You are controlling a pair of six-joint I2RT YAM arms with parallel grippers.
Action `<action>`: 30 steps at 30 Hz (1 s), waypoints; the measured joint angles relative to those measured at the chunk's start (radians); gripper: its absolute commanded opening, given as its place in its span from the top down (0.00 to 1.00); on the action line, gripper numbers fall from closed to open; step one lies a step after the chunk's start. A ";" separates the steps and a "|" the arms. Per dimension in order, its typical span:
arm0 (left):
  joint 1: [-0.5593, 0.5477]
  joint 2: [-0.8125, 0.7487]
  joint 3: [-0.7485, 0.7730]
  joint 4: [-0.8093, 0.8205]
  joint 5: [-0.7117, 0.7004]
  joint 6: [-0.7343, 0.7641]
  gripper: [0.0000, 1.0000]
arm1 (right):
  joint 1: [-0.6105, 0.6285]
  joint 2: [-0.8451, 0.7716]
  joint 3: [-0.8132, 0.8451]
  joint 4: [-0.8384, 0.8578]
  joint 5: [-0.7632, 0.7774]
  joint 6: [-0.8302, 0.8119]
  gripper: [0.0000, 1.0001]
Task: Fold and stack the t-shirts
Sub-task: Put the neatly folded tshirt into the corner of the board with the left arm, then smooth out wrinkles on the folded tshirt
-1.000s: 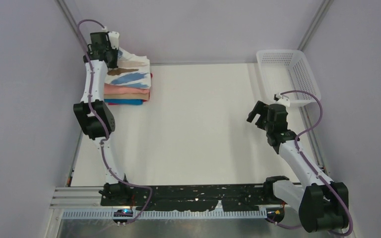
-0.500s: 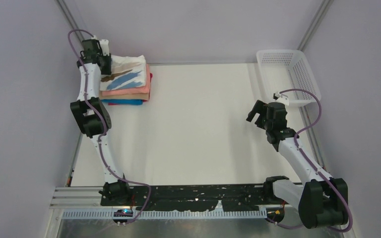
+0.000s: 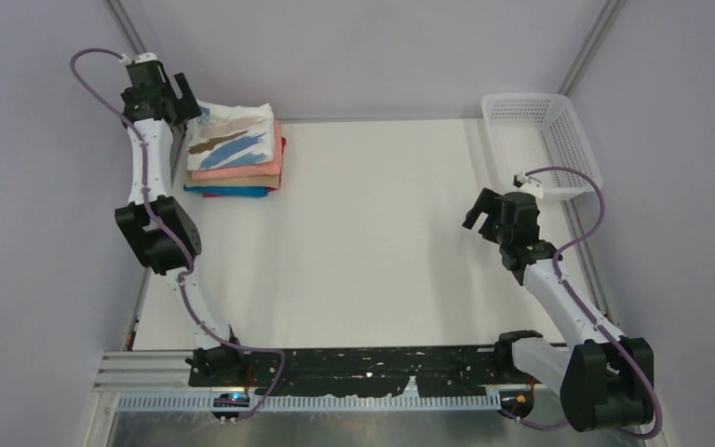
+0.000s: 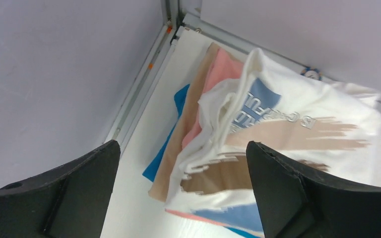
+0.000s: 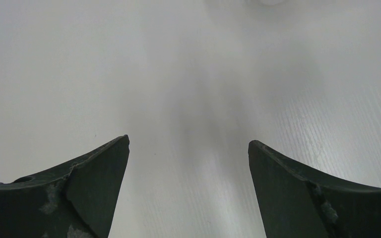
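Since the white printed t-shirt (image 3: 233, 140) lies on top of the stack of folded t-shirts (image 3: 237, 177) in the far left corner of the table (image 3: 372, 233), the left gripper (image 3: 182, 96) hangs just beside it, fingers spread wide, holding nothing. The shirt's edge nearest that gripper looks bunched. The right gripper (image 3: 482, 209), likewise wide and empty, hovers near the right edge, probably to keep clear.
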 measured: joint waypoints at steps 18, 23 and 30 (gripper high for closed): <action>0.000 0.128 0.112 0.172 0.592 0.008 0.01 | 0.000 -0.013 0.000 -0.003 0.006 0.000 0.05; 0.000 0.214 0.108 0.169 0.580 0.005 0.00 | 0.000 0.006 0.000 -0.002 0.016 0.001 0.05; 0.000 0.249 0.112 0.196 0.482 -0.020 0.00 | 0.000 0.037 0.006 -0.006 0.016 0.005 0.05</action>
